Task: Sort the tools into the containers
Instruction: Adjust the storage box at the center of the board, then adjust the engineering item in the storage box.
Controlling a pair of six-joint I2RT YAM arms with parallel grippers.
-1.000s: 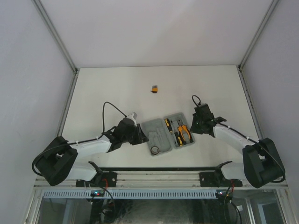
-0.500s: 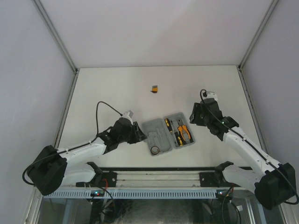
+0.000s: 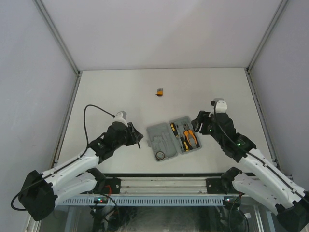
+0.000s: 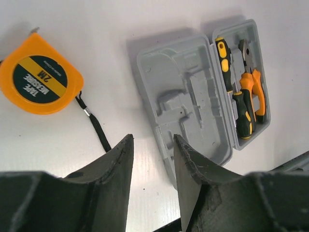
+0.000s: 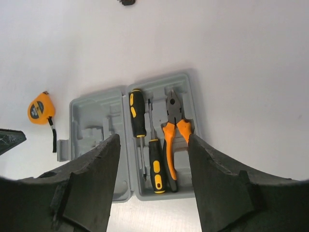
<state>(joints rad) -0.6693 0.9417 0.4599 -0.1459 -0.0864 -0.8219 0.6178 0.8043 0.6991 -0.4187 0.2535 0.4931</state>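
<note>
Between the left gripper (image 3: pixel 138 139) and right gripper (image 3: pixel 195 126) lies the open case (image 3: pixel 157 135), both sets of jaws apart and empty, the right pair looking down on the pliers (image 5: pixel 168 145).

Even, diffuse light fills all three views, and the white table (image 3: pixel 111 92) reads bright without glare. Shadows are soft and short: in the right wrist view the grey tool case (image 5: pixel 96 130) throws only a faint fringe along its far edge. The case and the tape measure (image 4: pixel 38 79) are sharp. The fingers (image 4: pixel 113 186) of the left gripper (image 4: pixel 152 142) and of the right gripper (image 5: pixel 153 140) are dark, underexposed and soft-edged. From above, the small block (image 3: pixel 159 91) is too tiny to resolve.
</note>
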